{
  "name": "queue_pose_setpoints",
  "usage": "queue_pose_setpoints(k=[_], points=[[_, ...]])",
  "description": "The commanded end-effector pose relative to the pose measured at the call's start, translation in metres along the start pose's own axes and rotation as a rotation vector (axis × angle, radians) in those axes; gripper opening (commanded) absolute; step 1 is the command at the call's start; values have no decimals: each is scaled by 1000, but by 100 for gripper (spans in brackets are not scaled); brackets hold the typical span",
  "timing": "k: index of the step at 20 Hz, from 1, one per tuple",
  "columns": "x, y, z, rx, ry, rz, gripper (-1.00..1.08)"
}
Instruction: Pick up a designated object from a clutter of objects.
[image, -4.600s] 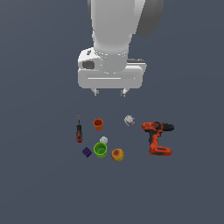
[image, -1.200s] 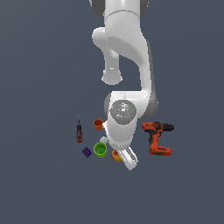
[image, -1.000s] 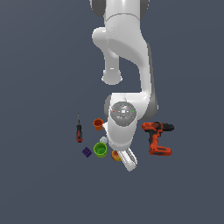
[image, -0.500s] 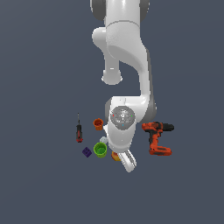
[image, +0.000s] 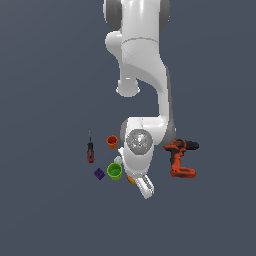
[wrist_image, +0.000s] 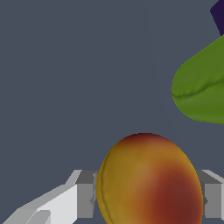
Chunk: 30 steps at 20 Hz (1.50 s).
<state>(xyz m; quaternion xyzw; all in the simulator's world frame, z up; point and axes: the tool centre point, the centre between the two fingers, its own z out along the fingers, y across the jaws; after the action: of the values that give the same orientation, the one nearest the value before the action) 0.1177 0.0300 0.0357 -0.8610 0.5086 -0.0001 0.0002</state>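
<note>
Gripper fingers flank the peach, not yet pressing its sides: grasp not yet made. Peach sits just beside the green cup; drill beyond. Lift remains.

My arm bends steeply down from above, wrist low over the floor. My gripper is still open around the peach, one finger on either side (pads not yet pressed to its skin).

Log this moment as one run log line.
phase: grasp | target: peach | gripper: fingers on either side of peach, contact unclear | nearby: green cup, purple cube | lifted: not shown
</note>
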Motion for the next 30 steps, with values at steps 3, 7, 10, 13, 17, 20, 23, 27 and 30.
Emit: queue_pose_setpoints(k=[3,7,10,13,17,20,23,27,30], points=[[0,0,1,-1,0,0,-100],[0,0,1,-1,0,0,-100],[0,0,0,0,0,0,-100],[0,1,-1,0,0,0,-100],[0,5,-10,0,0,0,-100],[1,10,-21,0,0,0,-100],[1,18,-36,0,-1,0,-100],[2,31,-63,1,-1,0,-100],[3,43,-88,1,-1,0,-100]])
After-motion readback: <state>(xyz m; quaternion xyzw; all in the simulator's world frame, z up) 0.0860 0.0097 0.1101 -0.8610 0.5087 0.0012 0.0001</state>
